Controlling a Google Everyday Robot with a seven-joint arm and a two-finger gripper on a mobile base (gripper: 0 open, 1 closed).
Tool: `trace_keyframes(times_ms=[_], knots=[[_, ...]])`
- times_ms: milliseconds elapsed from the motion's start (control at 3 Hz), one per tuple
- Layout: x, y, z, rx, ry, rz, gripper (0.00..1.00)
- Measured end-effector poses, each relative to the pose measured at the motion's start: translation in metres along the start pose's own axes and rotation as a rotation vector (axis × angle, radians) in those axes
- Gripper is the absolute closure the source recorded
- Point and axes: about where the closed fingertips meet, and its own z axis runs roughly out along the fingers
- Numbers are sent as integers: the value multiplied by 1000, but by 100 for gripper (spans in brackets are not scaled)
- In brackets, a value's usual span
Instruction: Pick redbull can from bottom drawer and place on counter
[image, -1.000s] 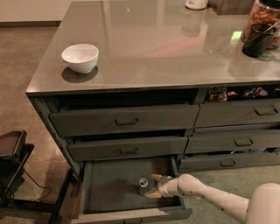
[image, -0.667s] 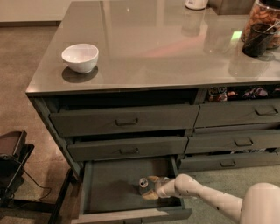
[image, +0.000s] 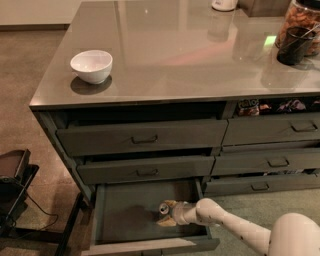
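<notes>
The gripper (image: 167, 214) has slid further toward 9 o'clock in the bottom drawer (image: 125, 222), now reaching the redbull can (image: 163, 208).

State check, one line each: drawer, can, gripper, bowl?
bottom drawer: pulled open.
redbull can: upright on the drawer floor.
gripper: down inside the bottom drawer, right at the can.
white bowl: upright on the counter.
</notes>
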Motion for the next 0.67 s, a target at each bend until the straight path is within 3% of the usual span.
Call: trace_keyframes(times_ms=[333,667], knots=[[-8,-9,11,8,-36,-12,35],[-8,-10,11,10,-36,-14,54]])
